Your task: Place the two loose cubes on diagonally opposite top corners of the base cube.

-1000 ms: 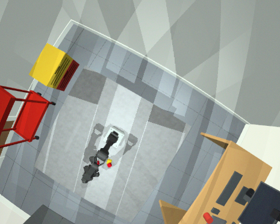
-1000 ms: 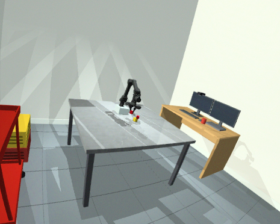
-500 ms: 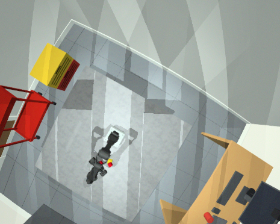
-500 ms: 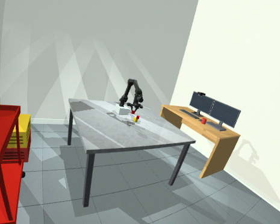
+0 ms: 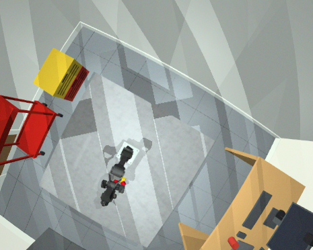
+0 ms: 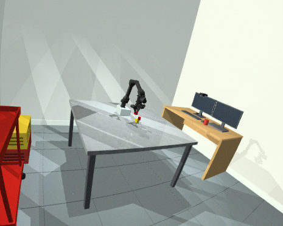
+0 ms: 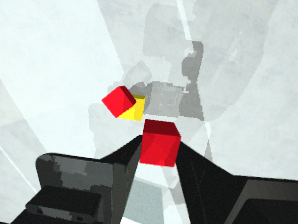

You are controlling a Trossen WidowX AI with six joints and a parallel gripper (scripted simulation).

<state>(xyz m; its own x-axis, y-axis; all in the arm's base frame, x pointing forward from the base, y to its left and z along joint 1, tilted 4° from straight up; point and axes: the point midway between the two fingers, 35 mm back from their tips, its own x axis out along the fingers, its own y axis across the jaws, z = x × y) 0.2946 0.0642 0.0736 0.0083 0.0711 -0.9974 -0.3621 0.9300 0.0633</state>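
Look at the red cube (image 7: 159, 142) in your gripper (image 7: 157, 165). The two dark fingers are partly closed and squeeze it from both sides, so the cube is held up in the air. It sits level between them.

Below it, in the wrist view, you see the yellow base cube (image 7: 134, 110) on the table (image 7: 60, 60). A second red cube (image 7: 118, 100) sits on top of it, over one corner. It looks turned at an angle from here. The cube you hold is a little to one side of this pair and apart from it.

In the exterior view, the gripper (image 6: 138, 109) hangs just above the small yellow and red stack (image 6: 137, 119). The black arm (image 6: 133, 91) bends up and over from its white base block (image 6: 124, 110).

From the top view, the arm (image 5: 118, 168) reaches out from its pale base plate (image 5: 134, 150) near the middle of the table.

Farther out, you can see a red cart (image 6: 2, 133) on one side and a wooden desk (image 6: 221, 143) with two screens (image 6: 216, 110) on the other.
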